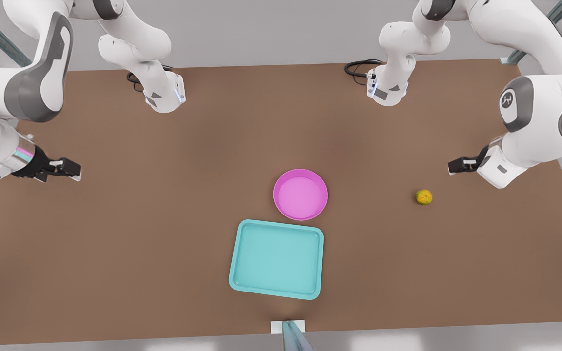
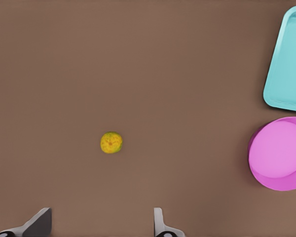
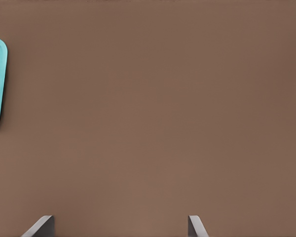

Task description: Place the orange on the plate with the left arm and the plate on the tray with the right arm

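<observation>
Even, diffuse light falls on the brown table from overhead; no glare on its matte surface; its middle is slightly paler, and the corners look darker; shadows are faint and soft, a thin dark rim under the tray, the plate and the orange; a bright sheen shows on the right arm's banded wrist; edges throughout look softly smoothed.
</observation>
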